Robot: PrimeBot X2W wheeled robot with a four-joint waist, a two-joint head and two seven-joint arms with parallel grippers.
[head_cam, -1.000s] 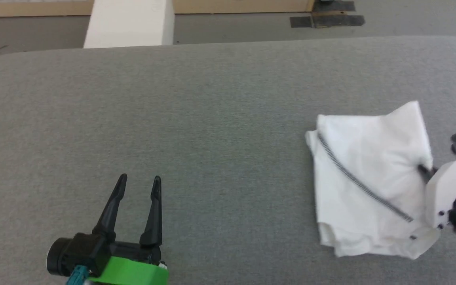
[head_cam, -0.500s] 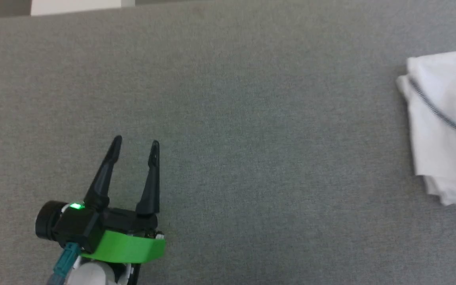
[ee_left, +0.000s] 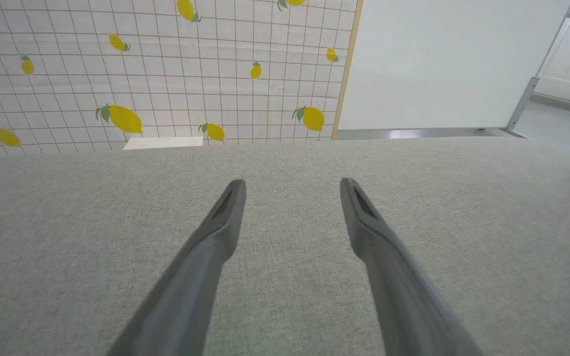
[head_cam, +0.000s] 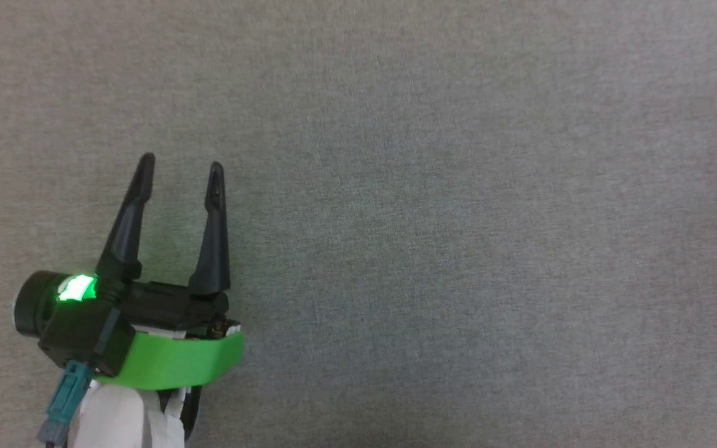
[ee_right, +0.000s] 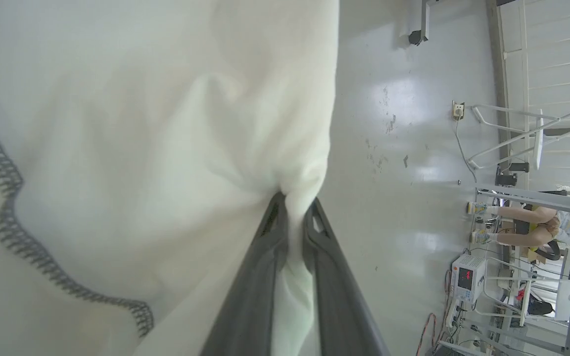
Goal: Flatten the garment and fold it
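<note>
White thin fabric of the garment (ee_right: 141, 123) spans the left of the right wrist view, a fold clamped in the right gripper (ee_right: 293, 205). At the head view's lower left, the left gripper (head_cam: 178, 167) hangs, fingers apart, over the grey surface (head_cam: 427, 218); the garment's edge shows at upper right.

There is one T-shirt (ee_right: 117, 123) and one bench (head_cam: 458, 249). The left gripper (head_cam: 181, 163) and right gripper (ee_right: 295, 200) make two, each with two fingers.
</note>
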